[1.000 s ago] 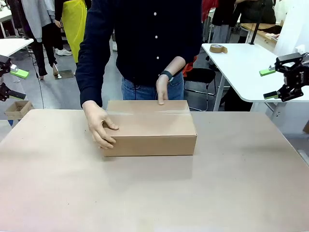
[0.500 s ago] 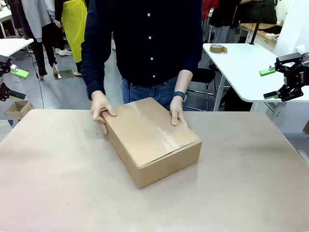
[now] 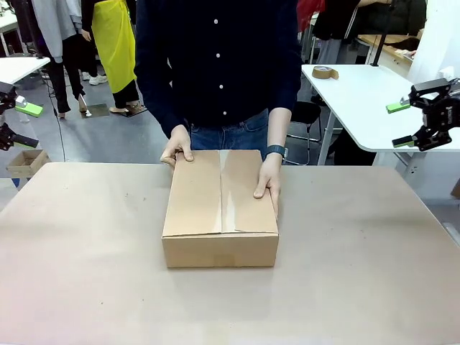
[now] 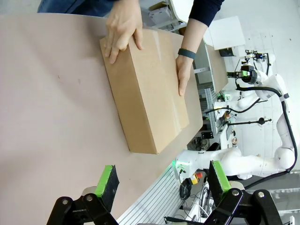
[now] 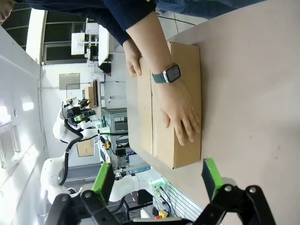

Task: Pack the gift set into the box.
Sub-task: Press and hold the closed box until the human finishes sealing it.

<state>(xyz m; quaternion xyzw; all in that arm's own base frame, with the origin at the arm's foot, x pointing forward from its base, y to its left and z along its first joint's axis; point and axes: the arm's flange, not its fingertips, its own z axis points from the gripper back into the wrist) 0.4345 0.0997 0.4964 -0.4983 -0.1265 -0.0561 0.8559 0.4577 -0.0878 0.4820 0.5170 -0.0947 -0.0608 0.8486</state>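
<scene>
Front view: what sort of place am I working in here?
Probably a lab or workshop packing bench: a closed box on the brown table, a tape roll on a white worktable behind.

I look across a broad tan work table (image 3: 79, 287) into a workshop with a smooth grey floor (image 3: 100, 140) under even light. Behind it at right stands a white table (image 3: 359, 108) bearing a roll of brown tape (image 3: 325, 72), with a black chair (image 3: 296, 113) beside it. Another white table (image 3: 18, 68) and a small brown carton (image 3: 25, 162) sit at far left.
</scene>
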